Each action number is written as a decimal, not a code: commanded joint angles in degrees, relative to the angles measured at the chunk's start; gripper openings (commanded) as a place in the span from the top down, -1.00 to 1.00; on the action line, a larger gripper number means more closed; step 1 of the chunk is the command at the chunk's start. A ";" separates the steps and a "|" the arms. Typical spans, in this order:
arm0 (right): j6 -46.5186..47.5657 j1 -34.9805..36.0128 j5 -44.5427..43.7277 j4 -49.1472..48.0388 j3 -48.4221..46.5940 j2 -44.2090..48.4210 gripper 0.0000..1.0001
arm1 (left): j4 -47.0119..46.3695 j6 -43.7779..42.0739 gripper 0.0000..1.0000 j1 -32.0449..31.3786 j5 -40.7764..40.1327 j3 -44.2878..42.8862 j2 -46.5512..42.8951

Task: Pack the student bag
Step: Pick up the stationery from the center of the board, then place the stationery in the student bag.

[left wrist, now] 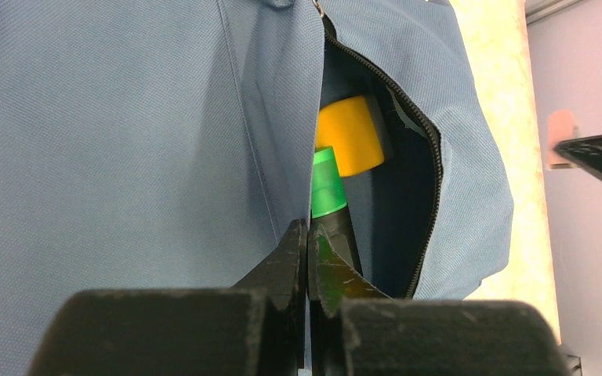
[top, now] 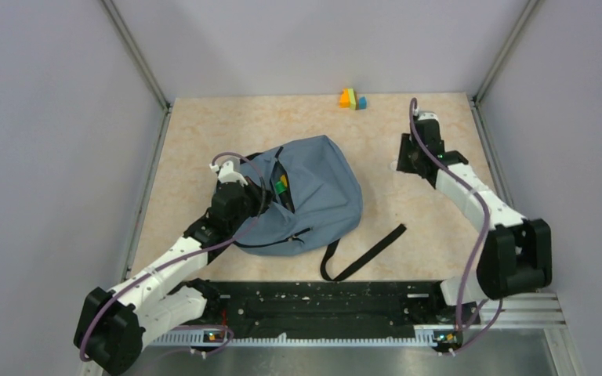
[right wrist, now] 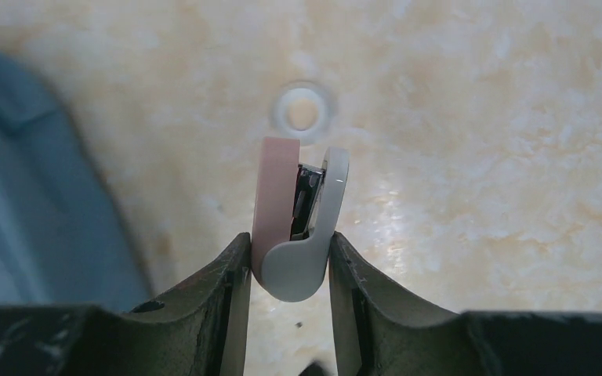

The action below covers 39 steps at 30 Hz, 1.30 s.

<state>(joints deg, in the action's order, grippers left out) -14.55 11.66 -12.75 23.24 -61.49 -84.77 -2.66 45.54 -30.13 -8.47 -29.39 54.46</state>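
Right wrist: right jaws clamp rounded pink-white plastic stapler [right wrist: 302, 262], perhaps; left wrist: left jaws pinch woven blue bag [left wrist: 125, 141].

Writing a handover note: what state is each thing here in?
student bag: lying flat, zipper open, items inside.
left gripper: shut on the student bag's opening edge.
right gripper: shut on the stapler.
stapler: pinched in the right gripper.
green-capped marker: inside the bag's opening.

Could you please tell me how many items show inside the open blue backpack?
2: an orange-yellow cylinder in the dusty-blue fabric backpack's unzipped opening, and a green-capped dark marker beside it, nearer the left gripper. Others may be hidden inside.
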 commanded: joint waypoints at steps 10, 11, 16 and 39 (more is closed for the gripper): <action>-8.72 30.58 8.39 2.65 -9.93 10.92 0.55 | -3.69 0.14 1.00 0.53 0.26 -0.69 -0.15; -9.18 32.73 8.43 2.01 -10.93 9.90 0.55 | -3.86 0.27 1.00 0.56 0.43 -0.61 -0.23; -10.18 41.21 9.75 0.39 -17.67 1.76 0.55 | -4.70 0.76 1.00 0.61 0.90 -0.11 -0.32; -17.00 45.03 6.84 11.82 -39.04 -22.14 0.49 | -5.19 -0.23 1.00 0.80 1.11 0.31 -1.67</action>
<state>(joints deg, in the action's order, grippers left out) -31.14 56.49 -2.59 30.09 -95.13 -104.42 -4.23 45.98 -29.65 -7.18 -28.60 54.43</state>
